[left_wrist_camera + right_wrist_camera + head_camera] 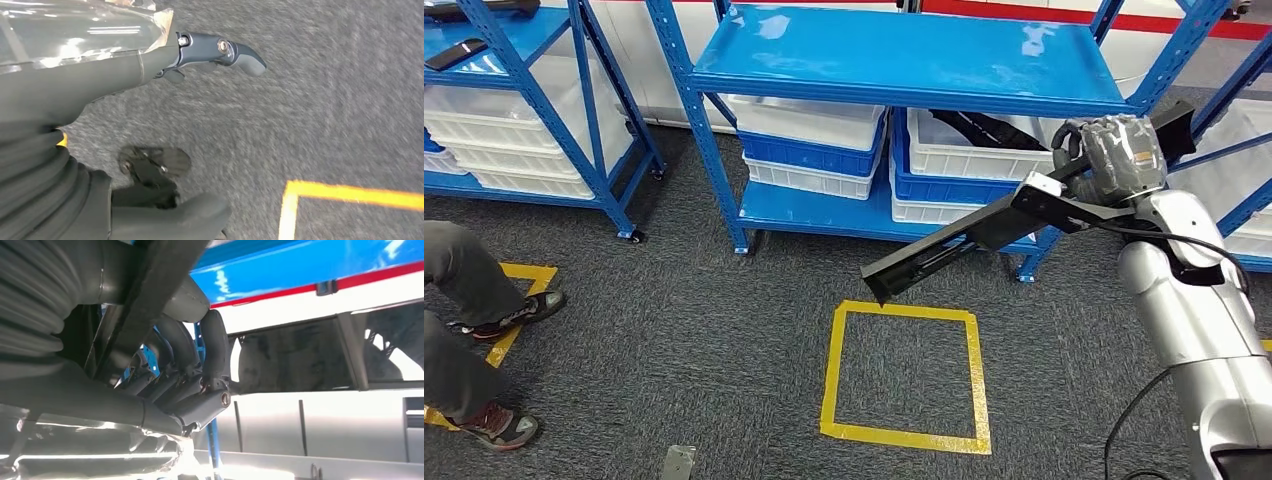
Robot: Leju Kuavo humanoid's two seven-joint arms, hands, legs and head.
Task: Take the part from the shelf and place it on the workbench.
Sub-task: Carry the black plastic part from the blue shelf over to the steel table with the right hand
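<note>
Near shelf [904, 60] — part [964, 240] gripped, right hand [1114, 150]

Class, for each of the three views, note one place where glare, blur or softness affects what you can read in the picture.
Head view: white glare patches on the blue shelf top. Left wrist view: the carpet is smeared by motion blur, and light streaks glint on the left hand cover. Right wrist view: the right hand gripping the black part is near and soft.
</note>
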